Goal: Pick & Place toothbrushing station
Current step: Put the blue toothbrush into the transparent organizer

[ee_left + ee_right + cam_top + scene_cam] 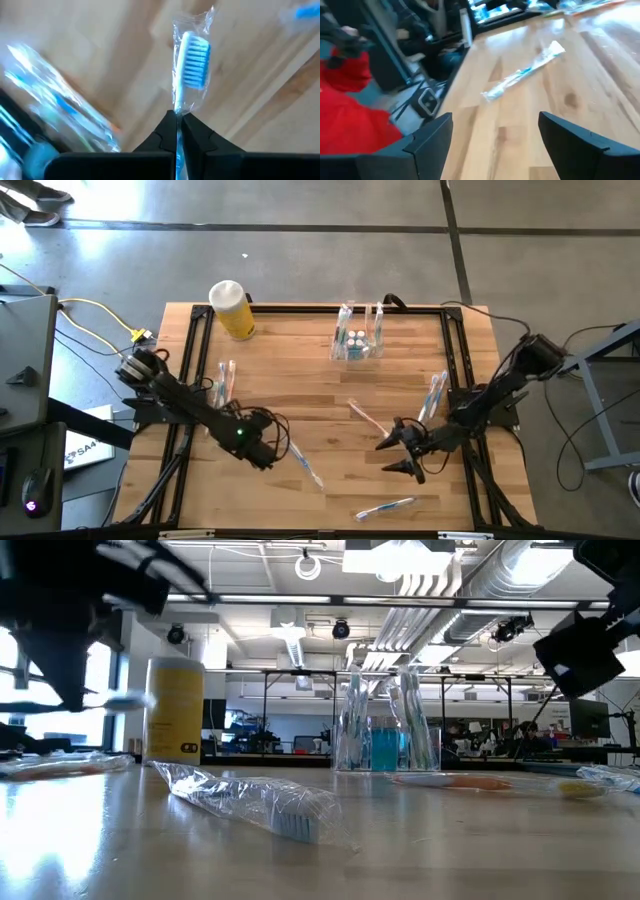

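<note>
My left gripper (264,450) is over the table's left half, shut on a clear-wrapped toothbrush (190,62) with blue bristles. The gripper hides that brush in the high view. Another wrapped toothbrush (302,464) lies flat on the wood just beside the gripper, and shows close up in the low view (250,802). The clear cup (357,345), holding teal tubes and upright toothbrushes, stands at the far middle. My right gripper (398,455) hovers open at the near right. A wrapped toothbrush (525,75) lies ahead of its fingers near the front edge (385,507). My left gripper pinches the wrapped toothbrush between its two fingertips, just behind the bristle head at the neck (177,109). The fingers come from above, slanting steeply down. The head and the wrapper's end stick out past the fingertips; the handle runs back between the fingers, partly in view.
A yellow cylinder with a white top (232,310) stands at the far left. Loose wrapped toothbrushes lie at the left (222,383) and the right (433,395). A pink one (365,417) lies in the middle. A black frame (300,308) borders the table.
</note>
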Tool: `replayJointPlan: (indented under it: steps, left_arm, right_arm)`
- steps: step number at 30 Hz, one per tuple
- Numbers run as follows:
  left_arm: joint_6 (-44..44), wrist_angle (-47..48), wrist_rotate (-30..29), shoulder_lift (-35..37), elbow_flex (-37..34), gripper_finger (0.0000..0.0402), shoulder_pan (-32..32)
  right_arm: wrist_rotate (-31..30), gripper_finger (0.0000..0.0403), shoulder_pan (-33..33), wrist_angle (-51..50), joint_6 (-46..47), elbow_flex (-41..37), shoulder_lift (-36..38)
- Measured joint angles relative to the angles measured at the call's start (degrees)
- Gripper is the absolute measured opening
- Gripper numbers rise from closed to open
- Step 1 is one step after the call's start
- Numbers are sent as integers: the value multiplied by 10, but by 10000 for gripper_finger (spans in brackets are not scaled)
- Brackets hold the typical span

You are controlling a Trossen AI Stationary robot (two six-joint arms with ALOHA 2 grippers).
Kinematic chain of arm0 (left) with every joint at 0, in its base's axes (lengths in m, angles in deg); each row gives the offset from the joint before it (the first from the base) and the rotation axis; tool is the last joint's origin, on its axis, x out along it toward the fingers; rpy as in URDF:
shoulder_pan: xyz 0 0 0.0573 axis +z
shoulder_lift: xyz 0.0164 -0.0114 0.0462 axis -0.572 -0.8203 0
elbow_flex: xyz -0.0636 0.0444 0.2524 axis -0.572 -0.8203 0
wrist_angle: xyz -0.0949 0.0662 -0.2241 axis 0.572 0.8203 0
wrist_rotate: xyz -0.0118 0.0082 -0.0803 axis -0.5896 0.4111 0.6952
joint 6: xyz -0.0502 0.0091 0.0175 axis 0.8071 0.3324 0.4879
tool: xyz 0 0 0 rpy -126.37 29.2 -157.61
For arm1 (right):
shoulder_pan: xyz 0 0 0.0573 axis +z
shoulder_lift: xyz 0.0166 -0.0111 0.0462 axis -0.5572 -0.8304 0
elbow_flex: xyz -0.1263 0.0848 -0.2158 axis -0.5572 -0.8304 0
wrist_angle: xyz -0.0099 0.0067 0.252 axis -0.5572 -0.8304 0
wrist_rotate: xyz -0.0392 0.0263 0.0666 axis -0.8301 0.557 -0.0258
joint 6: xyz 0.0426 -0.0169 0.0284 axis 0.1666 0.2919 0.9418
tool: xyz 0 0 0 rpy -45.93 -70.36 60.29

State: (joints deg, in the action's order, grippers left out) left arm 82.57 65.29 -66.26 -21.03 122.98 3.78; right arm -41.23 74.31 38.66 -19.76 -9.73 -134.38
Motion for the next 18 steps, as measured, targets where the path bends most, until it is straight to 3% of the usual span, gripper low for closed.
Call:
replayJointPlan:
  steps: [5, 9, 13, 18]
  left_arm:
    - [-196, -50, -109, 73, 51, 1, 12]
    - [-435, -204, -151, 143, 42, 1, 86]
    - [-622, -434, -1, 191, 0, 0, 225]
    - [-729, -740, 278, 198, -79, 0, 365]
  right_arm:
    - [-47, 286, 21, 17, 12, 22, -60]
    - [-64, 286, 28, 19, 0, 54, -93]
    - [-68, 286, 31, 18, -32, 86, -115]
    - [-70, 286, 31, 18, -81, 107, -123]
